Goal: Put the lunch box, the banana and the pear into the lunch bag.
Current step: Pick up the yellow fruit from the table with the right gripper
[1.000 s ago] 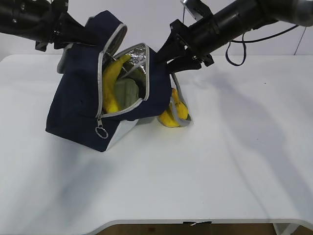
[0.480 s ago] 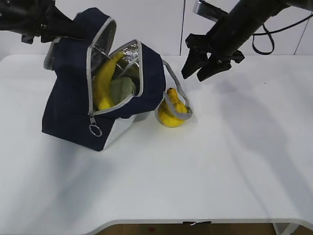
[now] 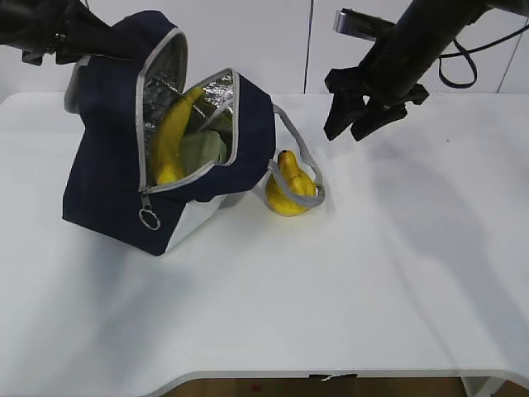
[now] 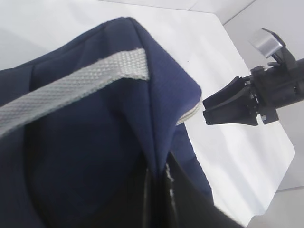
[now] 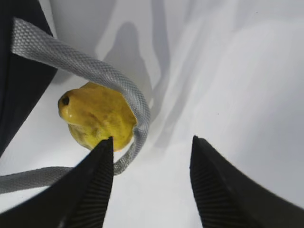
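Note:
The navy lunch bag [image 3: 107,178] sits tilted at the left with its lid flap up and silver lining showing. My left gripper [image 4: 159,183] is shut on the fabric at the bag's top back edge. Inside the opening lie the banana [image 3: 169,141] and the pale green lid of the lunch box [image 3: 202,150]. The yellow pear [image 3: 288,192] rests on the table just right of the bag, with a grey handle strap [image 3: 299,161] looped around it. My right gripper [image 3: 354,128] hangs open and empty above and to the right of the pear [image 5: 97,116].
The white table [image 3: 372,273] stretches to the right and front of the bag. Its front edge runs along the bottom of the exterior view. A white wall stands behind the table.
My right gripper has let go of the bag's rim and drawn back to the right. The bag has shifted left and its flap stands more upright.

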